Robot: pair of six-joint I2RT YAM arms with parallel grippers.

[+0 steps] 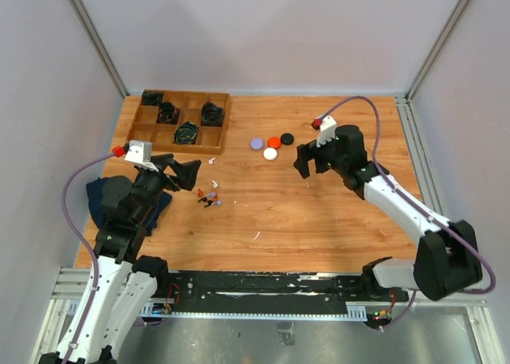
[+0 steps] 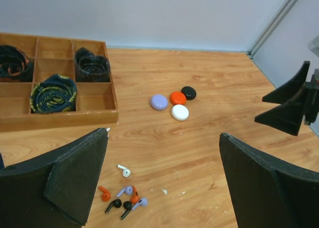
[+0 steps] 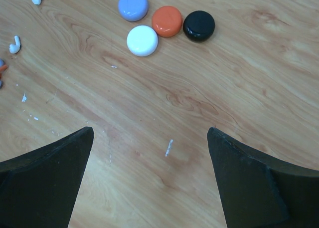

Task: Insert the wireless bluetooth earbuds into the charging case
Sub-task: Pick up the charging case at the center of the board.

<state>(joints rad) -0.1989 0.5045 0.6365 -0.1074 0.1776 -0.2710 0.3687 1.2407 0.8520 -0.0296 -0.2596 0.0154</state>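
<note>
**Both arms poised over the counter, earbuds loose, cases shut**

Reading from the left, we see a dark cloth (image 1: 97,201) lying on the counter (image 1: 319,221) under the left arm. The left fingers (image 1: 189,173) are spread wide and hold nothing; they hang above the wood, pointing toward the middle. Behind them, at the far left corner, sits a wooden tray (image 1: 139,130) with coiled cables (image 1: 186,132) in several of its compartments.

Just right of the left fingers we find the earbuds (image 1: 209,198), a small loose pile of orange, purple and dark pieces lying bare on the counter. Two white earbuds (image 1: 215,183) lie apart from the pile, one just beyond it and one by the tray's near corner.

Farther right, near the counter's middle, four round cases cluster closely: the purple case (image 1: 256,143), orange case (image 1: 274,142), white case (image 1: 270,153) and black case (image 1: 288,138). All four appear closed, and they lie well apart from the earbuds.

Rightmost, the right fingers (image 1: 304,158) are likewise spread wide and empty, hanging above bare wood just right of the cases.
</note>
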